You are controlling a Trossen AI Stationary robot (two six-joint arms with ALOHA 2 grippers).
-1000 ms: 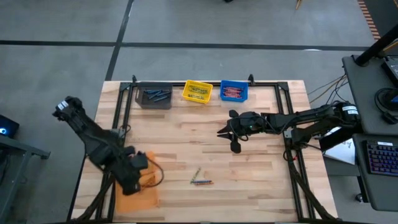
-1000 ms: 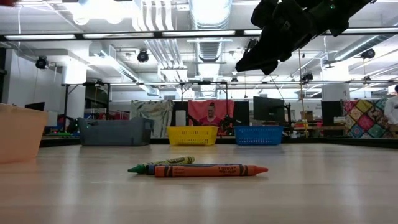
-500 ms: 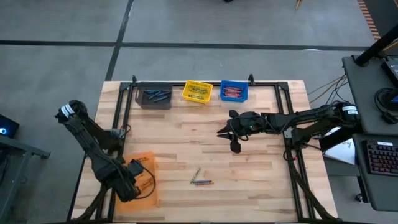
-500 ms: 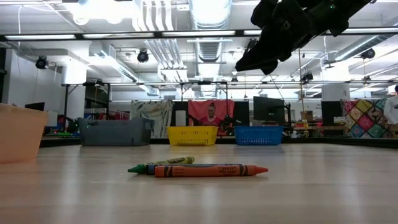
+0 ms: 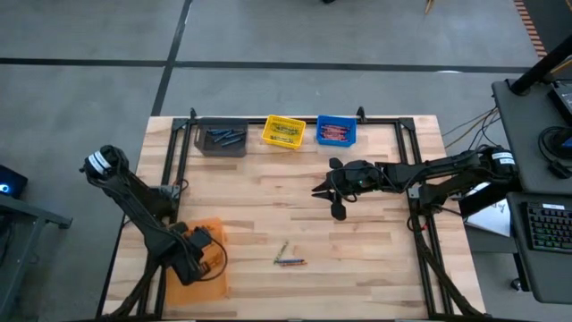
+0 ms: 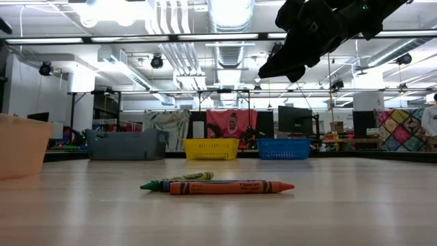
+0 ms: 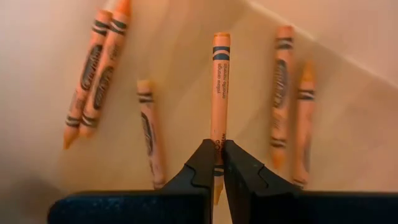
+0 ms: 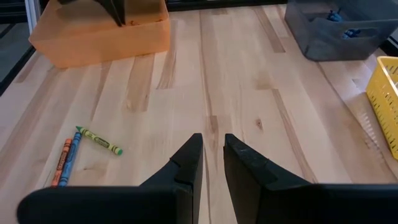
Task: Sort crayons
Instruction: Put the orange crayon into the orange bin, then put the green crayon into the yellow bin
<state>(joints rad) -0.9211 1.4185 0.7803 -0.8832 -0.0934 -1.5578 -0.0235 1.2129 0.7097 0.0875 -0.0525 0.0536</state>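
Left gripper (image 7: pixel 216 163) now lower in orange bin (image 5: pixel 211 229), among orange crayons (image 7: pixel 280 93).

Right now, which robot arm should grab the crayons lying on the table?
Probably the right: its tool hangs empty above the table, fingers slightly apart. The left tool is over the orange bin, shut on an orange crayon. The loose crayons lie between them.

Overhead, table-level and two wrist views share the table (image 5: pixel 357 241).
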